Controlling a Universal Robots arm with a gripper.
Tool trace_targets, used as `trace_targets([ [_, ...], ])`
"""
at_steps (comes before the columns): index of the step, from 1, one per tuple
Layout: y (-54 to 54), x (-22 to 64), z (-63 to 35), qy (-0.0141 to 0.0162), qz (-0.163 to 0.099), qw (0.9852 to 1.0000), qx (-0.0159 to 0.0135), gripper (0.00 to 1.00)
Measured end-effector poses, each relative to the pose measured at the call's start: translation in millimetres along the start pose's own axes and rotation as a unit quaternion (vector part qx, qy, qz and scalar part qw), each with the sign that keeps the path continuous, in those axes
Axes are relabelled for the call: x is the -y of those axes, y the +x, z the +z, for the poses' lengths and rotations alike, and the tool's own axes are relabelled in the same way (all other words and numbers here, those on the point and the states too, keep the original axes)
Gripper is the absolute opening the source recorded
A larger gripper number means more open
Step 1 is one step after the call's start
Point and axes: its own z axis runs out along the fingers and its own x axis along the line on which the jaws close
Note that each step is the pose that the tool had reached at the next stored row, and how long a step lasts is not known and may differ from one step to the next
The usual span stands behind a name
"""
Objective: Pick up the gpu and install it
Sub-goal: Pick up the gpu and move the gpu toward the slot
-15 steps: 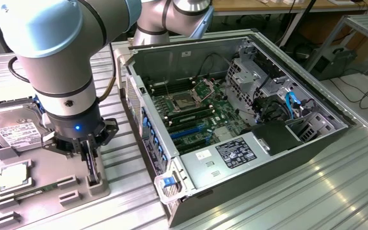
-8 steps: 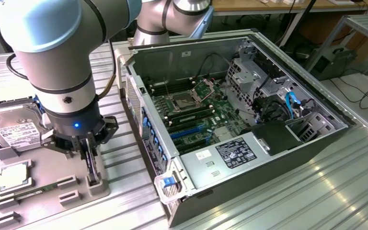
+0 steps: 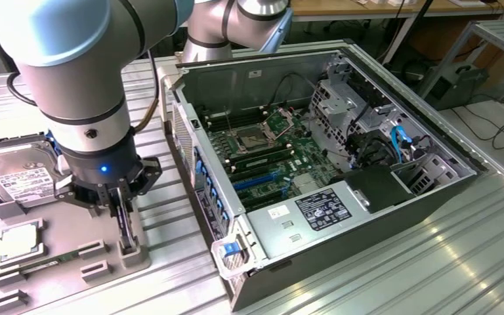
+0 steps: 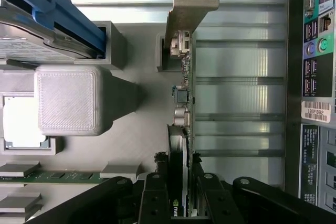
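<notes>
- The gpu (image 3: 126,226) stands on its edge in a slot of the grey holder tray (image 3: 60,259). That's lower left of the exterior view, just beside the open computer case (image 3: 383,216).
- Your gripper (image 3: 117,200) sits right on top of it. In the wrist view the fingers (image 4: 156,198) are clamped on the card's two faces, well apart from the metal bracket (image 4: 185,9).
- Handling-wise I'd call it light and stiff but fragile. It's a thin board with small parts (image 4: 180,95) sticking out of one face, so you don't want anything crushing those.
- The flat bare faces look like the safe place to hold. The bracket is smooth metal and probably slippery.
- The card looks seated in the holder rather than lifted, though I can't be sure.
- The hard drive (image 3: 11,174) is at the tray's far left, well apart.
</notes>
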Motion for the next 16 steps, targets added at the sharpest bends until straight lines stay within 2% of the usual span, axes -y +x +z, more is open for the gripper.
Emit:
trace_targets([
  [16,0.1,-0.3,-7.6,0.0000,0.000,1.0000,0.0000,0.27],
])
